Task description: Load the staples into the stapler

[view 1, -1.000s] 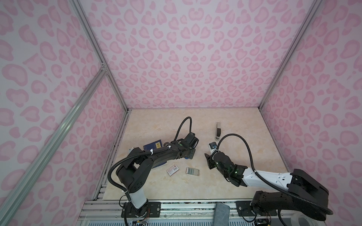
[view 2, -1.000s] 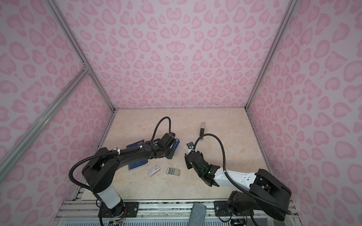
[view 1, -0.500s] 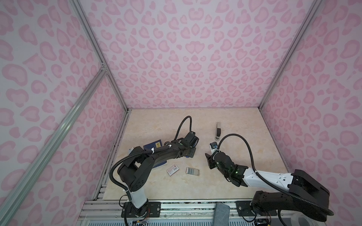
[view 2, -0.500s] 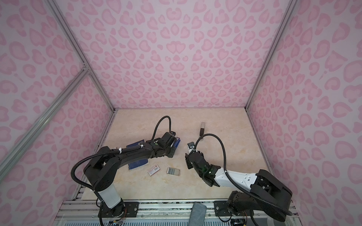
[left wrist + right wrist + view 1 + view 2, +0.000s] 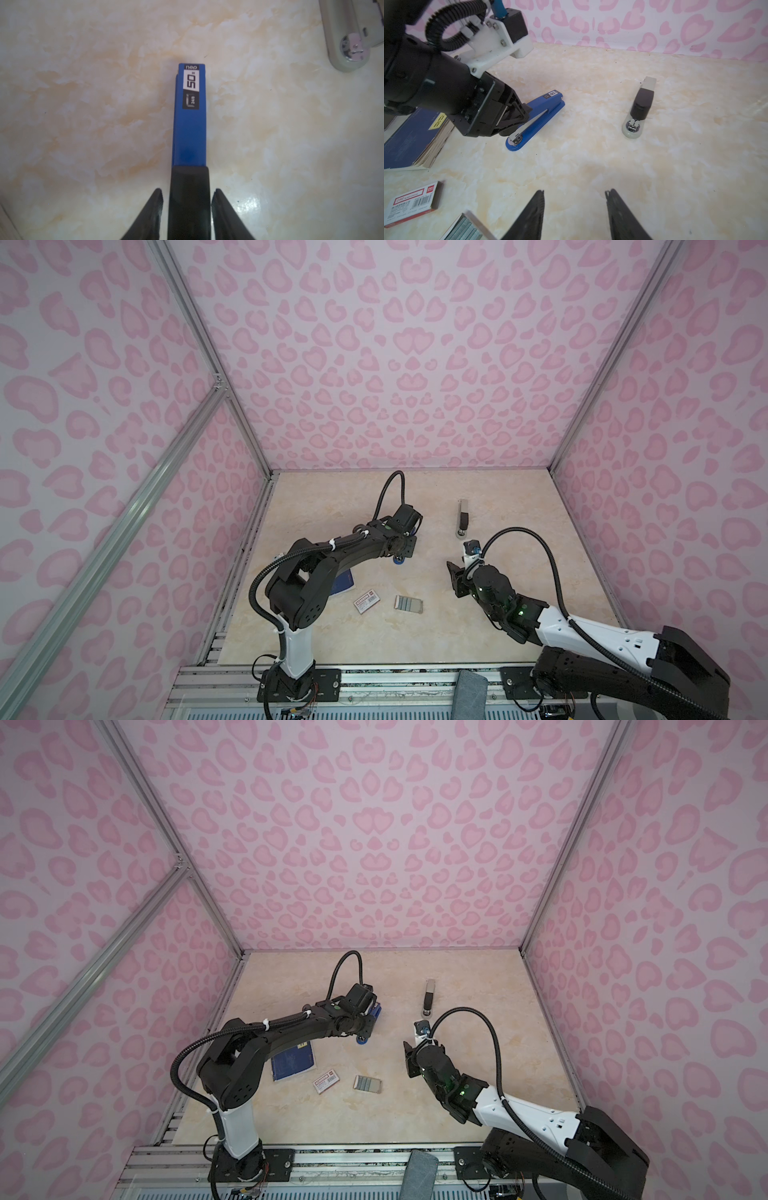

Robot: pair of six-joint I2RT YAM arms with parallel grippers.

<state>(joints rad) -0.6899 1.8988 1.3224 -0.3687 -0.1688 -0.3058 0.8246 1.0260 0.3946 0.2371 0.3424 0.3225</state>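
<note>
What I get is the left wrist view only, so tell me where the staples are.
Observer: The staples lie on the table, nearer the robot's bases than the blue stapler.
Operator: Say what lies next to them.
Observer: A white box with a red label lies just left of them in both top views, apart from them.
Operator: Report the right hand.
Observer: The right hand is open and empty, over bare table to the right of the staples.
</note>
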